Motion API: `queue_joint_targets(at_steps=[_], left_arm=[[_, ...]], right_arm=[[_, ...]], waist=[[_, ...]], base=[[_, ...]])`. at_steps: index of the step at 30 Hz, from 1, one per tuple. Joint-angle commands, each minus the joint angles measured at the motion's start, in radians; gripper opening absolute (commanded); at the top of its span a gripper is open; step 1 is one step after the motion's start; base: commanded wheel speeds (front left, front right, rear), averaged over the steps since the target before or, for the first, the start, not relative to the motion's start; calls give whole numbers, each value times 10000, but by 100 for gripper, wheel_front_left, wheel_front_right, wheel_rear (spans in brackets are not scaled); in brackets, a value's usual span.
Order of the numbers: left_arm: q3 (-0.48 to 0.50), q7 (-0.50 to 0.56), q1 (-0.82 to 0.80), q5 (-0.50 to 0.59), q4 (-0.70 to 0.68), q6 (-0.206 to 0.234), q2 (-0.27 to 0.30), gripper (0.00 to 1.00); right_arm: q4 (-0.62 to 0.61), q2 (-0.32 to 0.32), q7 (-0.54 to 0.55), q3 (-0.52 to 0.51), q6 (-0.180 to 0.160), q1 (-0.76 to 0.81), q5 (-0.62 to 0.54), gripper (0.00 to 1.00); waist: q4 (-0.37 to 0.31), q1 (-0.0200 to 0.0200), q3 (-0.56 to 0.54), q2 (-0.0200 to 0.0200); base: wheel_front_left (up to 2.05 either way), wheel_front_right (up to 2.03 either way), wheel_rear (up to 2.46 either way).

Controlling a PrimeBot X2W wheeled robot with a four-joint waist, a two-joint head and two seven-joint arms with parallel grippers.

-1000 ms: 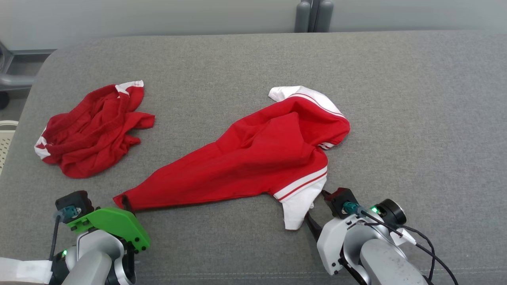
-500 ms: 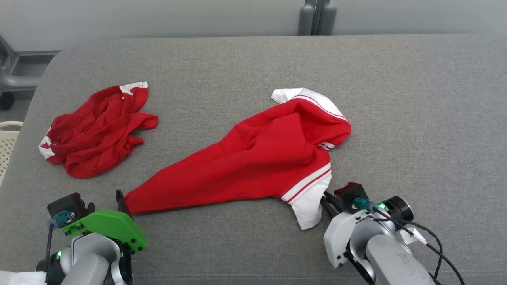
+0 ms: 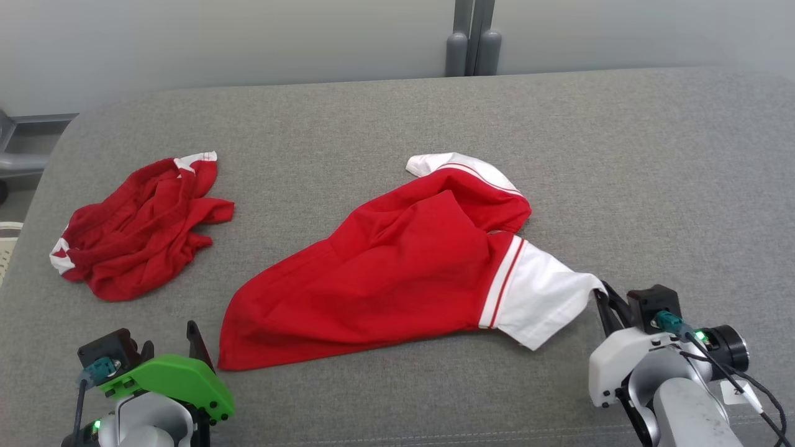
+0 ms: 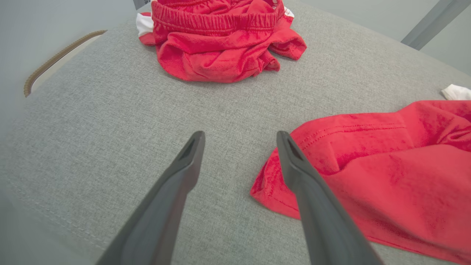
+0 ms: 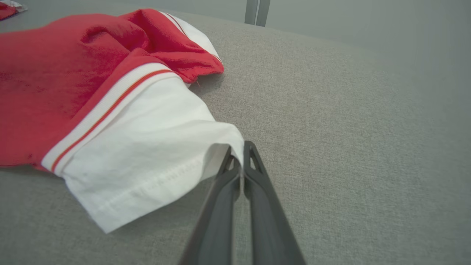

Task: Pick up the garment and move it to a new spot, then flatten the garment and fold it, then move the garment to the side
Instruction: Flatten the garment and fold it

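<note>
The garment (image 3: 397,279), a red shirt with white, red-striped sleeves, lies half spread on the grey cushion (image 3: 652,174). My right gripper (image 3: 601,293) is shut on the edge of the near white sleeve (image 5: 147,140), which is pulled taut towards it; the right wrist view has the closed right gripper (image 5: 241,156) pinching that hem. My left gripper (image 3: 189,338) hovers open at the front left, beside the shirt's red hem corner. Seen from the left wrist, the left gripper (image 4: 239,139) holds nothing, and its right finger overlaps the garment (image 4: 386,176) in view.
A second red garment (image 3: 136,230) lies crumpled at the left, ahead of the left gripper as the crumpled heap (image 4: 220,48). A pale basket (image 3: 7,248) sits beyond the cushion's left edge. A grey post (image 3: 469,49) stands behind the cushion.
My right gripper has shut on the white sleeve and drawn it out to the right, spreading the shirt. The left gripper stays open and sits slightly higher. The camera has shifted.
</note>
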Motion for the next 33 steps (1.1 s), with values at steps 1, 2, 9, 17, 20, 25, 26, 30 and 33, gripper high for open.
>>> queue_joint_targets(at_steps=[1,2,9,17,20,25,26,30,33], left_arm=[[-2,-2,130,-31,-69,42,86,100],[-21,7,182,-24,-133,73,81,100],[-245,68,354,95,-474,141,32,100],[-277,-506,749,287,-769,-49,200,100],[-188,-1023,996,350,-898,-236,216,100],[-112,-1623,1284,314,-1039,-504,159,100],[-94,-1790,1342,364,-1068,-566,167,100],[0,-2320,1568,565,-1191,-785,111,100],[305,-2576,1680,812,-1347,-909,-90,100]], right_arm=[[-111,-27,54,-122,-7,166,-88,0],[-213,-22,115,-266,-7,252,-82,0],[-306,-24,430,-608,-7,754,133,100],[-575,-19,310,-1133,-7,1400,1283,100],[-771,-24,306,-1445,-5,1695,2120,100],[-1183,-18,388,-1628,-5,1960,3202,100],[-1299,-27,431,-1737,-5,2022,3237,100],[-1618,2,309,-2060,-2,1939,3971,100],[-1904,-28,-253,-1988,-2,1759,4896,100]], waist=[[-40,0,-26,0],[-49,0,-29,0],[-17,0,-85,0],[26,0,-494,0],[1,0,-738,0],[-47,0,-976,0],[-65,0,-1030,0],[-133,0,-1222,0],[-172,0,-1362,0]], base=[[0,0,0],[0,0,0],[0,0,0],[0,0,0],[0,0,0],[0,0,0],[0,0,0],[0,0,0],[0,0,0]])
